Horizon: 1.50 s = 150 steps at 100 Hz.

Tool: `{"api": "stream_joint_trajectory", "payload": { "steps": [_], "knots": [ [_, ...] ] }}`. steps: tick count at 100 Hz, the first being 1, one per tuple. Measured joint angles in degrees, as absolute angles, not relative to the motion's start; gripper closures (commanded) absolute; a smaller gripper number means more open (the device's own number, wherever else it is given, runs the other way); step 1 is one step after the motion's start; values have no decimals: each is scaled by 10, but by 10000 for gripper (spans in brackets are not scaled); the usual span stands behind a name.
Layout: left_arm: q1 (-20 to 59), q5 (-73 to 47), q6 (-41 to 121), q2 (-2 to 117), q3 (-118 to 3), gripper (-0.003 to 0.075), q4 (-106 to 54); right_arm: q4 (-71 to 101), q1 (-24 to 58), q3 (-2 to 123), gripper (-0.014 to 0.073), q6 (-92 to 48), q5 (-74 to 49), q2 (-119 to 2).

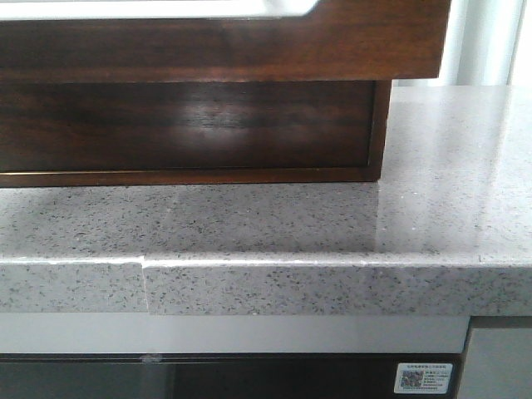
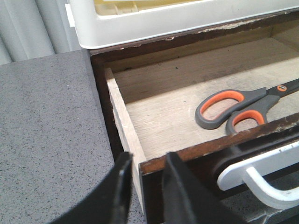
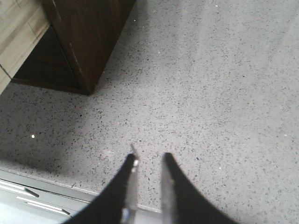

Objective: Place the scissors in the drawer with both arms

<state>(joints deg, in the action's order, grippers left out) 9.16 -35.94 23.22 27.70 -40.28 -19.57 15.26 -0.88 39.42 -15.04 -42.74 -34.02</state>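
The drawer (image 1: 249,50) stands pulled out; its glossy dark-brown front fills the top of the front view, with a pale area (image 1: 166,7) along its top edge. In the left wrist view the scissors (image 2: 243,109), with grey and orange handles, lie flat on the drawer's pale wooden floor (image 2: 173,107). My left gripper (image 2: 145,161) is open and empty, its fingers either side of the end corner of the drawer front (image 2: 210,147). My right gripper (image 3: 148,161) hangs over the speckled countertop, slightly open and empty. Neither gripper shows in the front view.
A white handle (image 2: 261,172) sits on the drawer front. A white plastic bin (image 2: 163,23) rests on top of the cabinet. The dark wooden cabinet body (image 3: 88,37) stands on the grey speckled countertop (image 1: 332,224), whose front edge (image 1: 291,287) is close.
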Motion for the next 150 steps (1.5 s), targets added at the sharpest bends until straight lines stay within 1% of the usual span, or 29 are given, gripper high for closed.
{"api": "stream_joint_trajectory", "payload": {
  "steps": [1,60,68,82,100,111,119,126,139,150],
  "knots": [
    [92,-359,232,277,-403,742,-197,153,-9,394,662,-150,-427,-340],
    [92,-360,232,276,-403,741,-222,151,-9,394,662,-150,-451,-340],
    [92,-346,232,263,-391,741,-222,151,-9,393,662,-150,-452,-340],
    [70,-302,231,186,-323,741,-211,151,-9,393,662,-150,-452,-340],
    [37,-233,230,69,-180,741,-197,151,-9,393,662,-149,-452,-340],
    [35,-180,170,23,-104,741,-156,151,-9,393,662,-149,-452,-340],
    [35,-162,92,1,-70,741,-100,151,-9,393,662,-149,-452,-340],
    [35,-142,56,-2,-47,741,-70,151,-9,393,662,-149,-452,-340],
    [35,-82,37,-2,-4,741,-55,150,-9,393,662,-149,-452,-340],
    [39,-25,33,-2,-2,741,-53,150,-9,393,662,-149,-452,-340]
  ]
}}
